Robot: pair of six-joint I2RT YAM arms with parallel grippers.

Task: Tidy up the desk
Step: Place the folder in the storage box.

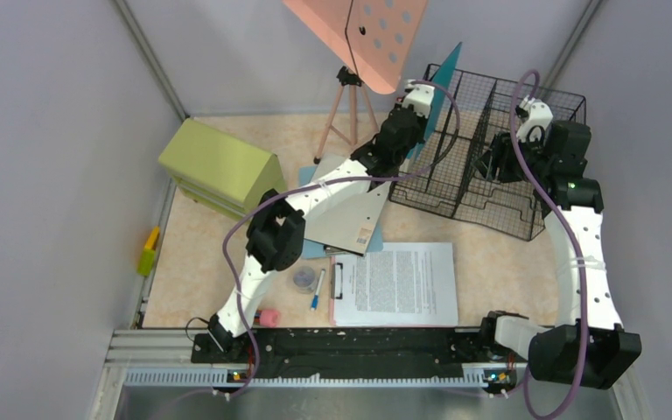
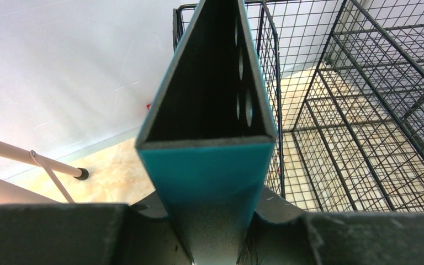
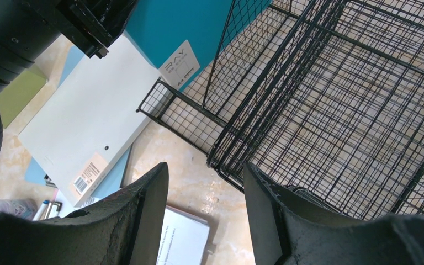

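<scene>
The desk (image 1: pixel 219 262) is a pale marbled tabletop. My left gripper (image 1: pixel 409 112) is shut on a teal folder (image 1: pixel 444 83) and holds it upright at the left wall of a black wire basket (image 1: pixel 455 210). In the left wrist view the teal folder (image 2: pixel 210 165) rises wedge-shaped from between the jaws of my left gripper (image 2: pixel 212 226), with the wire basket (image 2: pixel 364 110) right beside it. My right gripper (image 3: pixel 206 168) is open and empty, hovering over the basket (image 3: pixel 337 110).
A white folder (image 1: pixel 350 210) lies under my left arm. A clipboard with a printed sheet (image 1: pixel 398 284), a pen (image 1: pixel 316 290) and a small round pot (image 1: pixel 303 278) lie near the front. A green drawer cabinet (image 1: pixel 219 166) stands left, a pink board on a tripod (image 1: pixel 359 35) behind.
</scene>
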